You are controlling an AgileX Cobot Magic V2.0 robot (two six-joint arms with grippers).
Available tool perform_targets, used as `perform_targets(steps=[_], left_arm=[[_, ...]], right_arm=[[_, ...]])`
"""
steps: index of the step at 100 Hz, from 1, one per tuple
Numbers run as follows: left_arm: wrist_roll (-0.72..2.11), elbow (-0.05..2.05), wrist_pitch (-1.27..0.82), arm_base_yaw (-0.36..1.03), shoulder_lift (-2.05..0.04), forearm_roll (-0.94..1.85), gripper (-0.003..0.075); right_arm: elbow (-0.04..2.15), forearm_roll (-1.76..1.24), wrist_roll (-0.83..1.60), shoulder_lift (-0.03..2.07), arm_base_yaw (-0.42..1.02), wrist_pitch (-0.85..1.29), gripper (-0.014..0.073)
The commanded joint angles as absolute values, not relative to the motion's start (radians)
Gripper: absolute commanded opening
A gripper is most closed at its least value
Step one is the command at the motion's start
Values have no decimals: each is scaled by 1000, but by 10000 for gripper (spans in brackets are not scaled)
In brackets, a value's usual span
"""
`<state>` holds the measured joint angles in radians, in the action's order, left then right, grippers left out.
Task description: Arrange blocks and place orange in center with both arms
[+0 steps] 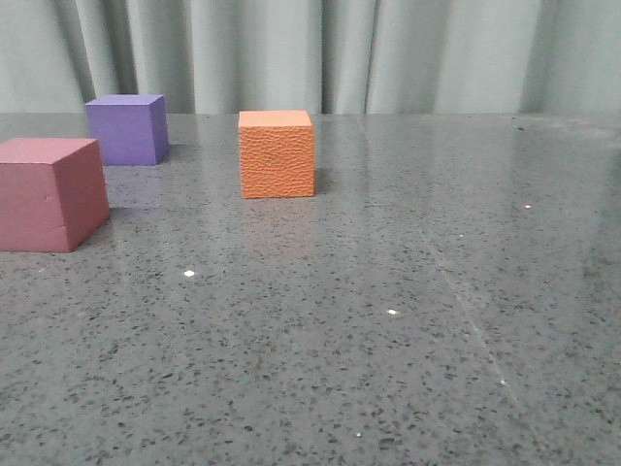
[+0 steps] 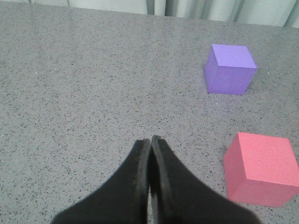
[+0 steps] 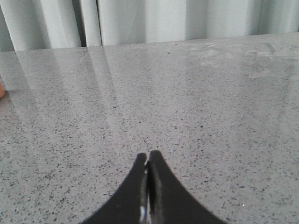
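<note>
The orange cube [image 1: 277,153] stands on the grey speckled table [image 1: 388,320], left of the middle and toward the back. A purple cube [image 1: 126,128] sits further back and left, and a pink-red cube [image 1: 50,192] is nearest at the far left edge. In the left wrist view my left gripper [image 2: 150,140] is shut and empty over bare table, with the purple cube [image 2: 230,69] and the pink-red cube [image 2: 261,169] off to one side. My right gripper [image 3: 147,155] is shut and empty too; a sliver of orange [image 3: 2,91] shows at that frame's edge. Neither arm appears in the front view.
Pale grey-green curtains [image 1: 320,53] hang behind the table's far edge. Small white specks [image 1: 189,274] lie on the tabletop. The right half of the table holds no objects.
</note>
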<state>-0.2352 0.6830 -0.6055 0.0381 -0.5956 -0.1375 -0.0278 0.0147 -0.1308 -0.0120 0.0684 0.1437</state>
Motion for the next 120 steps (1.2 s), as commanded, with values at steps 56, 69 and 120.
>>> perform_targets(steps=[56, 69, 120], left_arm=[[-233, 725, -500, 43, -603, -148, 640], [-233, 758, -501, 46, -618, -84, 640], [-258, 1087, -442, 344, -1027, -59, 640]], right_arm=[[-14, 10, -122, -33, 62, 62, -68], [-14, 10, -122, -33, 62, 62, -68], [-14, 10, -122, -33, 62, 62, -68]])
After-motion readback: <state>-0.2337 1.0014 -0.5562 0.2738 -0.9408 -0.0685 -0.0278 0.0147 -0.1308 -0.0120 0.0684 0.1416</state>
